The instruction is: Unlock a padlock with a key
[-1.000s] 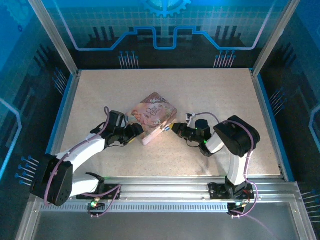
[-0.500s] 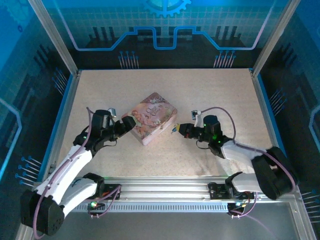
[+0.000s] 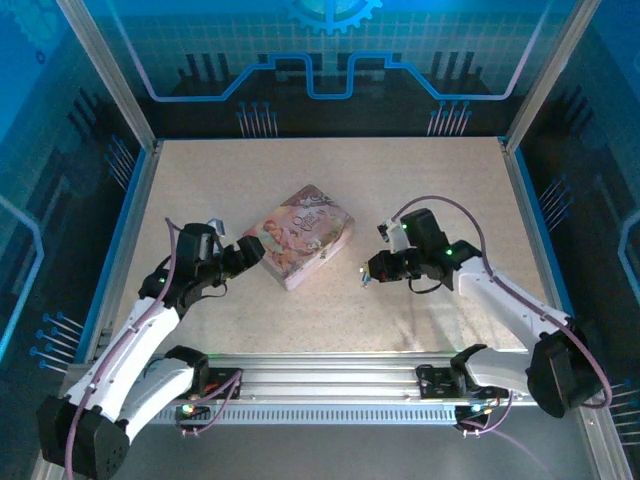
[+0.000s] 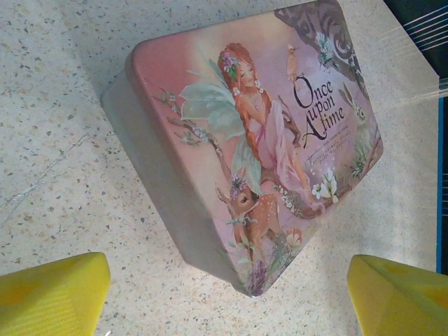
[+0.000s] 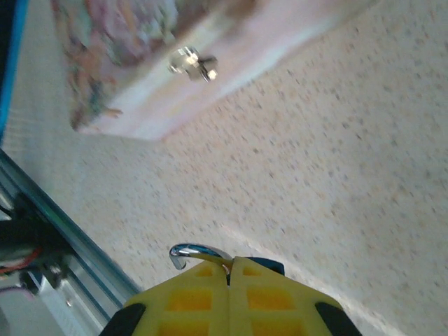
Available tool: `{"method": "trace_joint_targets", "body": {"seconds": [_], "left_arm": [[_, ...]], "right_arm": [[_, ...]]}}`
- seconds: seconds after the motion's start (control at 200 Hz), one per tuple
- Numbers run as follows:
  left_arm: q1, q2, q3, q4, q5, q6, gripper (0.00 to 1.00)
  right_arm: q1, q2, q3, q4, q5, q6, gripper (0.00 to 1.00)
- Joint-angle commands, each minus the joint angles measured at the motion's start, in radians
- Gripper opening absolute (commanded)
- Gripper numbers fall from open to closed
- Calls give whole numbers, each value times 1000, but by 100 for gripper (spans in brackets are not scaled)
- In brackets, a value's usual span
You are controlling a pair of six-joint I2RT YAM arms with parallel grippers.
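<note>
Your left arm lay stretched low from the near-left corner toward the surface's middle. The left claw (image 3: 252,250) gaped wide, with its yellow pads (image 4: 52,294) on either side of the pink tin's (image 3: 305,235) corner and apart from it. Your right arm bent in from the near-right corner, the right claw (image 3: 368,272) aimed at the left edge and clamped tight on a thin curved metal piece (image 5: 194,252). The piece looked silvery and hooked; key or padlock, you could not tell. It jutted from the fingertips and curled sideways across them, right of the surface's middle and apart from the tin. A small shiny clasp (image 5: 192,63) sat on the tin's side.
</note>
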State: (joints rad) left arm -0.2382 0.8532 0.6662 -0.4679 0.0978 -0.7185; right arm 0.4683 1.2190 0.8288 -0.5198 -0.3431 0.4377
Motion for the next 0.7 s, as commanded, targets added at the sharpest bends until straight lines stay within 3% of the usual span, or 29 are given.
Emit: {"method": "trace_joint_targets", "body": {"seconds": [0.0, 0.21, 0.695], "left_arm": [[10, -16, 24, -23, -7, 29, 89], [11, -17, 14, -23, -6, 31, 90], [22, 10, 9, -11, 0, 32, 91]], "right_arm": [[1, 62, 59, -275, 33, -101, 0], [3, 205, 136, -363, 85, -181, 0], [14, 514, 257, -352, 88, -210, 0]]}}
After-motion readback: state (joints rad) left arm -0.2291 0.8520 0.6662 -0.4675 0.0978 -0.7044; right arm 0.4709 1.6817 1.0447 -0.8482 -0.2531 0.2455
